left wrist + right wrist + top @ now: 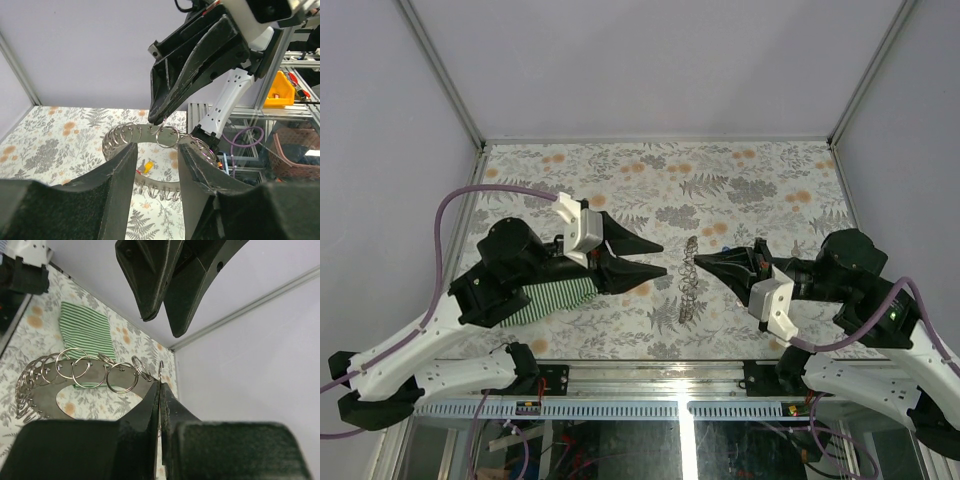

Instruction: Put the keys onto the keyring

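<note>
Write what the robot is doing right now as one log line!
right jaws: shut on keyring edge | left jaws: open, facing keyring, not touching | yellow key: seen below keyring

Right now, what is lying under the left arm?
A green striped cloth, flat on the table; only one strip shows. The left arm covers the rest and anything else there.

A robotics lab: grey panel walls (650, 60) in aluminium framing (443, 75), floral-covered table (760, 170), yellow parts bin (280, 90) beyond.
</note>
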Motion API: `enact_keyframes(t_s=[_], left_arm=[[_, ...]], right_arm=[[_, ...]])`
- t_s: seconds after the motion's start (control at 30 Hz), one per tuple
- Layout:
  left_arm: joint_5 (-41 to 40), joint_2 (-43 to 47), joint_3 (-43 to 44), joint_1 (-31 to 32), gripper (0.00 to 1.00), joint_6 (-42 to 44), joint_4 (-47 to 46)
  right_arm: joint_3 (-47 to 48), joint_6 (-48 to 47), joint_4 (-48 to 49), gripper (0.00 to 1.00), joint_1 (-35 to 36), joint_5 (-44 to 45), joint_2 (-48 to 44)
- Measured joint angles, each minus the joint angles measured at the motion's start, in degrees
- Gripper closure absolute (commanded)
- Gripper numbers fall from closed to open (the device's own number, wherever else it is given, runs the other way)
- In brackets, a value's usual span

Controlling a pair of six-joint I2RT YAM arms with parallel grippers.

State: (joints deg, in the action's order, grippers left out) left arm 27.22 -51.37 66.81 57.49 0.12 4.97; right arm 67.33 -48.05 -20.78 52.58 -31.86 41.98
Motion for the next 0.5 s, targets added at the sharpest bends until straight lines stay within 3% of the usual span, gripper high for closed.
enact_keyframes(t_s=[0.5], left_arm=[[-4.39, -1.55, 0.0, 0.11, 0.63, 3.69, 2.51]], right_arm=[[0.11, -6.64, -5.55, 1.0, 0.0, 5.01, 0.76]])
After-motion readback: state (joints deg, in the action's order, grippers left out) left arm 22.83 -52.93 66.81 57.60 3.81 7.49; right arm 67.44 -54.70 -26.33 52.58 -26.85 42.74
